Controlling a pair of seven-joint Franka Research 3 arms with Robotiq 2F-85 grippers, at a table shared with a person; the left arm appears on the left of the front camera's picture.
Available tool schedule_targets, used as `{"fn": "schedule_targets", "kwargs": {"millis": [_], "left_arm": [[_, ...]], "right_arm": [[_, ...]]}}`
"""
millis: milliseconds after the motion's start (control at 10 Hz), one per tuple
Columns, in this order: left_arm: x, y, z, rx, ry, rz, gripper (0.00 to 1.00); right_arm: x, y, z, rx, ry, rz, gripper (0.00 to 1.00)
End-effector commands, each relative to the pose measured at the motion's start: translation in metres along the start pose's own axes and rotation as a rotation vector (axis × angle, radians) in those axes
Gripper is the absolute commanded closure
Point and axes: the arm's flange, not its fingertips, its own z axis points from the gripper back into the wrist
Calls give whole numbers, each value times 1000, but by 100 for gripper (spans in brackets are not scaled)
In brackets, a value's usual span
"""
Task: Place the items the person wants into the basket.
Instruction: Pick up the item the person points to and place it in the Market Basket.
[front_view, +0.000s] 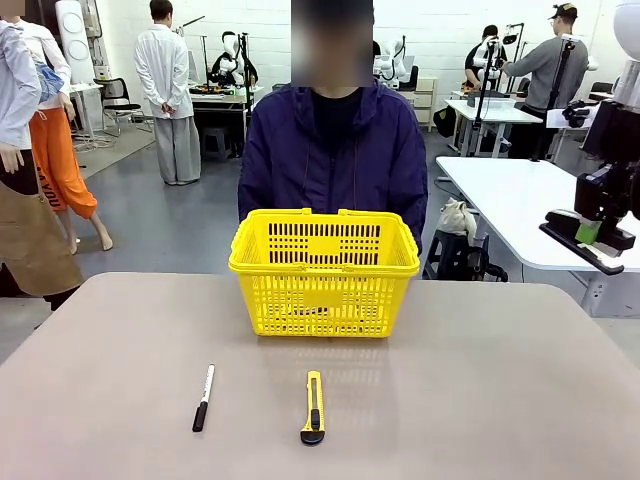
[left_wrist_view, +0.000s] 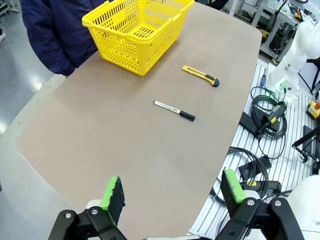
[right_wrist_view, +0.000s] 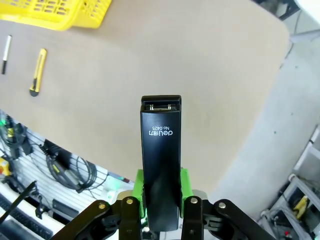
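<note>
The yellow basket (front_view: 324, 270) stands at the far middle of the table in front of the person (front_view: 333, 150) in the dark jacket. High at the right edge of the front view, my right gripper (front_view: 592, 232) is shut on a black stapler (front_view: 580, 241), well above the table. The right wrist view has the stapler (right_wrist_view: 160, 160) pinched between the green pads, pointing away from the camera, with the basket (right_wrist_view: 60, 12) at the top left. My left gripper (left_wrist_view: 172, 195) hangs open over the table's near corner, with the basket (left_wrist_view: 136, 31) far ahead of it.
A white marker with a black cap (front_view: 203, 397) and a yellow-and-black box cutter (front_view: 314, 407) lie on the near part of the table. Cables and devices lie on a slatted metal bench beside the table. Other people and tables are in the background.
</note>
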Motion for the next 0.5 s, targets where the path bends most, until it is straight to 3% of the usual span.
{"fn": "schedule_targets", "kwargs": {"millis": [0,400], "left_arm": [[0,1,3,-9,-21,-19,0],[0,1,3,-9,-21,-19,0]], "right_arm": [[-11,3,3,-20,-3,5,86],[-11,3,3,-20,-3,5,86]]}}
